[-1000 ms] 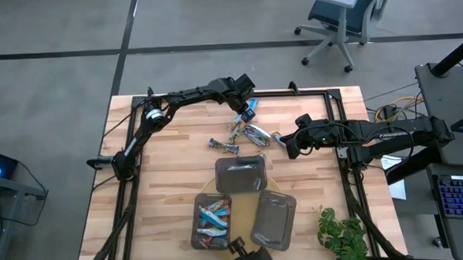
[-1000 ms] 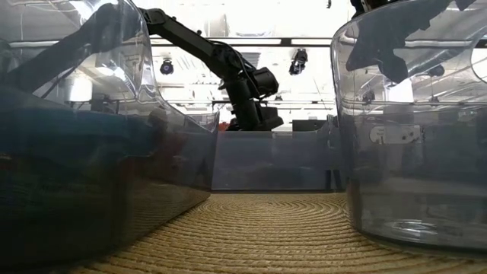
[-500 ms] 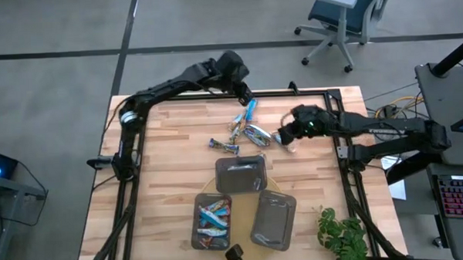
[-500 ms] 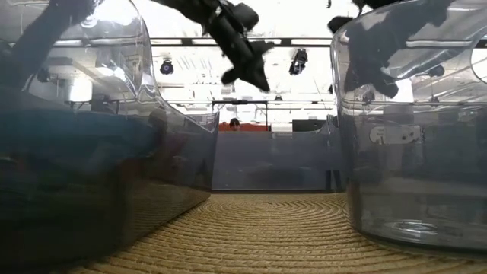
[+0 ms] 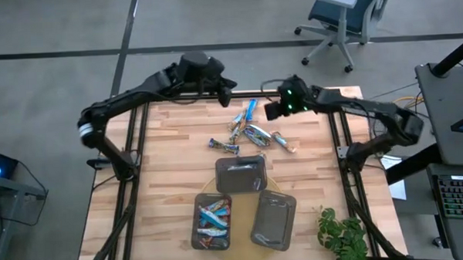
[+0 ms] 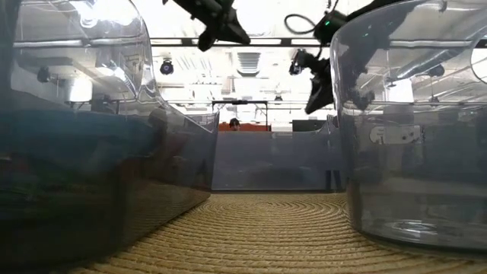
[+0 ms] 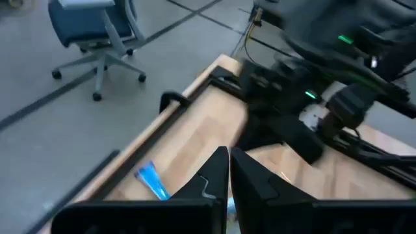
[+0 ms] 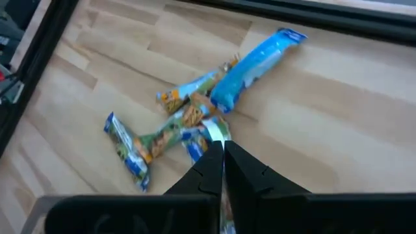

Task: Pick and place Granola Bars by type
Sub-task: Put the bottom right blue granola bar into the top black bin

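On bare wood, the blue granola bar [image 8: 253, 68] lies diagonally.

Several Granola Bars [image 5: 245, 128] in blue and tan wrappers lie scattered flat mid-counter, with more piled inside one grey tray [image 5: 212, 221]

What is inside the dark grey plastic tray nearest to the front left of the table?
The dark grey plastic tray holds several blue-wrapped granola bars, overlapping. Whatever lies under them is hidden.

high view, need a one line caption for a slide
Both grippers, left and right, shut and empty above loose granola bars; three trays below.
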You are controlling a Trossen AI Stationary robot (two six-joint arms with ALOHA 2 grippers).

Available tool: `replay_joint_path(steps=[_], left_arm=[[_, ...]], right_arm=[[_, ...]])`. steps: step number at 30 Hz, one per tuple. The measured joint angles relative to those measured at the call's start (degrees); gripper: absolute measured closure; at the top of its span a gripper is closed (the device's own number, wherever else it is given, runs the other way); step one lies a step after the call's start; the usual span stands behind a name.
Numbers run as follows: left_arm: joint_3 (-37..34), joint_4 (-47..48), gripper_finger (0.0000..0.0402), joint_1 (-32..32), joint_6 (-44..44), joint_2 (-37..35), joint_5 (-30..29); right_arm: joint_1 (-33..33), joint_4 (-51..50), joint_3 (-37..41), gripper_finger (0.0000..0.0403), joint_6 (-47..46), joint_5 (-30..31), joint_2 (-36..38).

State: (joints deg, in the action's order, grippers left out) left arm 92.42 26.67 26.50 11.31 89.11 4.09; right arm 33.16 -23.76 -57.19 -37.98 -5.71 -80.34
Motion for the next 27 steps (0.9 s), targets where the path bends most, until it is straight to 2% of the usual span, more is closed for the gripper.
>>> replay_joint_path(steps=[4,11,17,27], left_arm=[[-8.3,-4.2,0.0402,-0.1,4.4,-6.3,0.0],[-18.6,-5.7,0.0402,-0.1,7.1,-14.7,-2.8],[-21.6,-7.1,0.0402,0.0,7.7,-18.2,-5.0],[-21.6,-7.7,0.0402,0.0,7.5,-18.1,-5.2]], right_arm=[[4.2,-3.4,-8.0,0.0394,3.7,-5.6,-7.6],[10.6,-21.8,-25.8,0.0394,13.9,-5.9,-21.2],[12.1,-29.5,-37.6,0.0394,17.1,-5.9,-32.5],[12.1,-46.6,-61.0,0.0394,20.8,-6.2,-50.2]])
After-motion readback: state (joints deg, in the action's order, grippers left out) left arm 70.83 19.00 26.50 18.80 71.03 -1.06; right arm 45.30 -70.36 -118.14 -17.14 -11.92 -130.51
